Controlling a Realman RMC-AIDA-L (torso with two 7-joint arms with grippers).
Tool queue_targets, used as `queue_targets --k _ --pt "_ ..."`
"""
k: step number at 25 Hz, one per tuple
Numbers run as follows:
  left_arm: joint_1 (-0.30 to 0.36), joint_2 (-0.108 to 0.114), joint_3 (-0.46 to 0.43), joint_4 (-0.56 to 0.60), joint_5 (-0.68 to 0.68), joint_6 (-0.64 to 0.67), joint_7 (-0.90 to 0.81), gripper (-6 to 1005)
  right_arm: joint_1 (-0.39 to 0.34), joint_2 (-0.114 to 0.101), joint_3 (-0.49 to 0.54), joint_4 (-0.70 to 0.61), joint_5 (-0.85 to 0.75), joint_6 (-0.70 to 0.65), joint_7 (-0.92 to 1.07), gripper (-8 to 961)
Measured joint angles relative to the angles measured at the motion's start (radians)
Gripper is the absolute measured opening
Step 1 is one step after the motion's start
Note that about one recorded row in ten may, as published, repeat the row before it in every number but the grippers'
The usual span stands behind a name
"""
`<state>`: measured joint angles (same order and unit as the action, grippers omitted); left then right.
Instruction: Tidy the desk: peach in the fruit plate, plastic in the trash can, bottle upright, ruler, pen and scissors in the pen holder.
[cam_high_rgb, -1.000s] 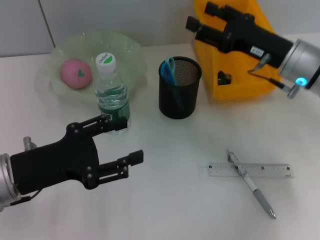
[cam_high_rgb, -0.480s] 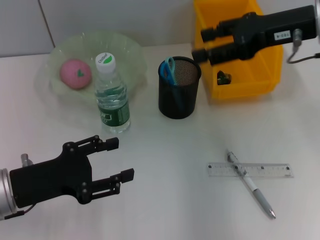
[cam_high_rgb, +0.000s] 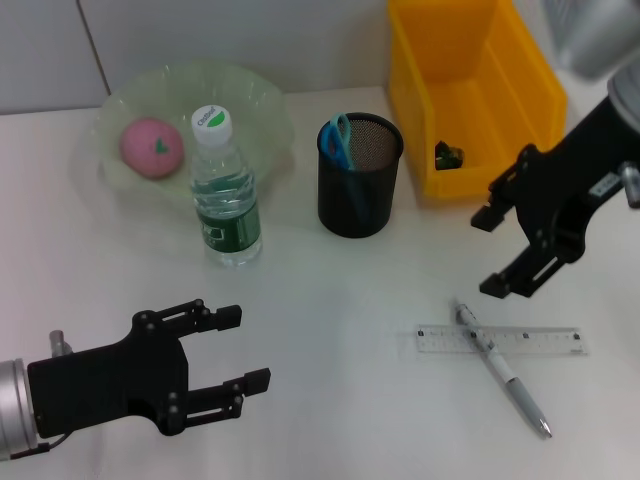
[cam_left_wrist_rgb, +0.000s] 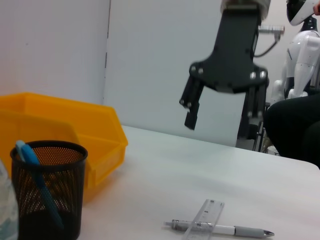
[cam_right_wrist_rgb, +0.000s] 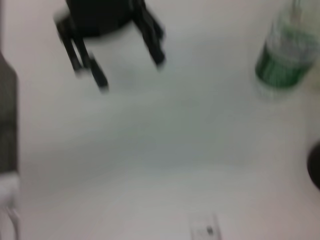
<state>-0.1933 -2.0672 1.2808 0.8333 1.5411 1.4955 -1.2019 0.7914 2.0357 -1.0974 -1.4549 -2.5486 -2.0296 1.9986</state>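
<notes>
Left claw (cam_high_rgb: 235, 347) spread, idle at 7 o'clock on worktop (cam_high_rgb: 340, 400). Pen (cam_high_rgb: 500, 367) crosses ruler (cam_high_rgb: 500, 340) at 4 o'clock. Right claw (cam_high_rgb: 495, 252) spread above them; descend straddling pen barrel, clear of ruler.

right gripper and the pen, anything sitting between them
Nothing. In the head view the right gripper hangs open above bare white desk, and the pen lies just beyond, crossed over the clear ruler. The left wrist view shows the same empty gap.

Pink peach (cam_high_rgb: 151, 146) in a pale green plate (cam_high_rgb: 255, 100), green-labelled bottle (cam_high_rgb: 226, 190), black mesh holder (cam_high_rgb: 359, 176), yellow bin (cam_high_rgb: 470, 95).
</notes>
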Motion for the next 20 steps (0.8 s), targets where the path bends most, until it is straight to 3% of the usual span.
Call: queue_targets --k 1,3,5,12,20 --pt "0.0 0.0 0.0 0.0 0.0 0.0 0.0 754 0.0 0.0 0.0 0.0 0.0 0.0 0.0 748" --pt "0.002 -0.001 0.0 -0.001 -0.001 0.0 0.001 754 -0.013 0.028 -0.022 -0.025 -0.048 0.008 -0.029 747" --pt "0.004 -0.001 0.0 -0.011 -0.002 0.0 0.008 754 -0.025 0.041 -0.059 -0.023 -0.057 0.037 -0.049 746" --pt "0.003 0.001 0.006 -0.017 0.003 -0.014 0.031 755 -0.093 0.046 -0.171 0.032 -0.028 0.178 -0.104 742" --pt "-0.01 0.001 0.002 -0.058 0.004 -0.025 0.047 754 -0.09 0.044 -0.208 0.162 -0.028 0.258 -0.134 737"
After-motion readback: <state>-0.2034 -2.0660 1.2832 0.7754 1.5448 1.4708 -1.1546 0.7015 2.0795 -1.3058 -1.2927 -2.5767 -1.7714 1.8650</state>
